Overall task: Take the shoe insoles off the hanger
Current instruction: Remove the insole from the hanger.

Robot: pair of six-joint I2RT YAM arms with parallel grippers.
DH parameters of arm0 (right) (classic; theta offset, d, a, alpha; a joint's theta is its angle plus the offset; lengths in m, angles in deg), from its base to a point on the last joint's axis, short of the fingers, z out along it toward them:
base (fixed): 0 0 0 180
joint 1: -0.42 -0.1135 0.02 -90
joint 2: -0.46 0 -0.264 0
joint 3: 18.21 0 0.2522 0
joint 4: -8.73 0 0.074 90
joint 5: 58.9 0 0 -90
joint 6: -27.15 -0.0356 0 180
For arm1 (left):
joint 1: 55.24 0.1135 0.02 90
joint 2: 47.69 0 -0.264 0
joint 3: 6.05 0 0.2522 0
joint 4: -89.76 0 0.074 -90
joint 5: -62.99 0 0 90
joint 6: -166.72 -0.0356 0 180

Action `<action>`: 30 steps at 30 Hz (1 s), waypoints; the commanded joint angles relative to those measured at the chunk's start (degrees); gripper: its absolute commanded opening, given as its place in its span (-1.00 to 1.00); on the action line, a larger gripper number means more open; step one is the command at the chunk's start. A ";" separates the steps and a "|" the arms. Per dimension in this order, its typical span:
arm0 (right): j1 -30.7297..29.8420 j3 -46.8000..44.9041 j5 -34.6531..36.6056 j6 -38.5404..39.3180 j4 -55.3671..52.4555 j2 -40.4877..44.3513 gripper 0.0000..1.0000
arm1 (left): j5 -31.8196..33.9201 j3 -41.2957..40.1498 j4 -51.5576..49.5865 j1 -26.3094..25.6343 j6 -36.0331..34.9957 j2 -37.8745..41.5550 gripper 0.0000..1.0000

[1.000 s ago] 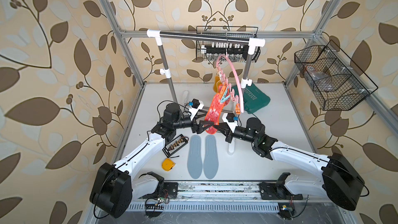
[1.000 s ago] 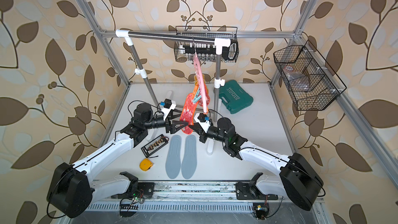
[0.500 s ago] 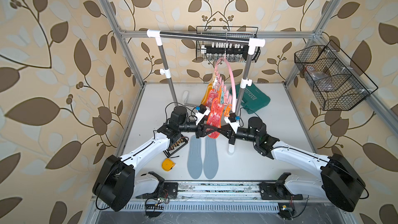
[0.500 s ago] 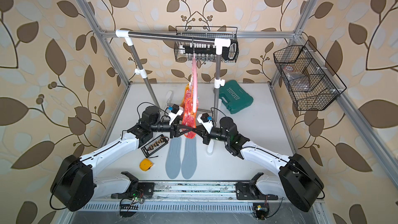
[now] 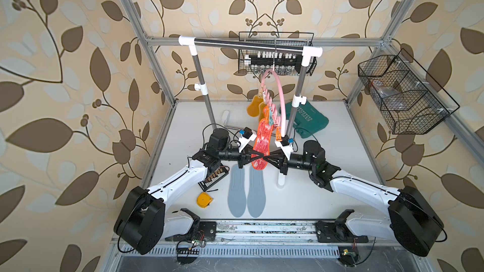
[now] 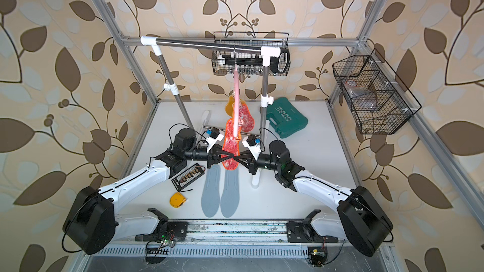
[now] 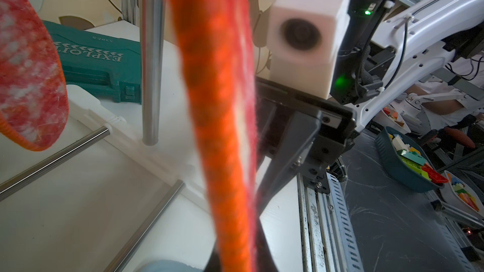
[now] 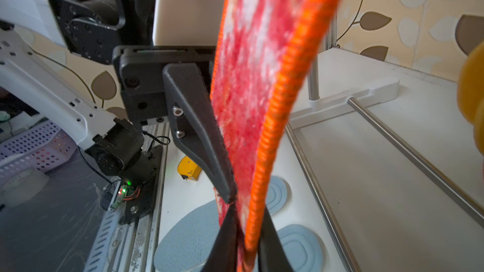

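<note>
The red insole (image 5: 262, 139) I am working hangs from the pink hanger (image 6: 236, 92) over the middle of the bench (image 5: 340, 132), and my left gripper (image 5: 259, 155) is clamped on its lower part. My right gripper (image 5: 267, 156) meets it tip to tip, with fingers on either side of the insole's orange edge, but I cannot tell whether they pinch it. I count six insoles. There is this red one, a second red insole (image 6: 247, 120) hanging behind it, two mustard insoles (image 5: 254, 105) further back on the hanger, and two blue-grey insoles (image 5: 237, 192) flat side by side near the bench's front edge. The hanger hooks on one steel rack (image 5: 235, 44) standing on the white bench. One tape measure (image 5: 204, 200) and one black strip (image 5: 212, 179) lie front left, and one green case (image 5: 311, 119) lies back right. Two wire baskets hang on the leaf-patterned walls inside an aluminium frame: the back basket (image 5: 293, 37) and the side basket (image 5: 408, 100).
</note>
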 commanded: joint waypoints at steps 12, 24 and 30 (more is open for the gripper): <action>8.09 7.18 -5.73 -1.37 -1.87 2.07 -0.22 | 2.84 1.95 -4.46 -0.42 -4.12 -1.18 -1.00; 13.71 22.92 -7.37 -1.67 -17.36 0.68 0.09 | 3.15 1.73 -4.92 -0.40 -4.77 -2.59 -1.00; 14.93 28.34 -12.92 -0.66 -20.49 -0.27 0.09 | 2.82 1.74 -4.83 -0.41 -4.91 -3.09 -1.00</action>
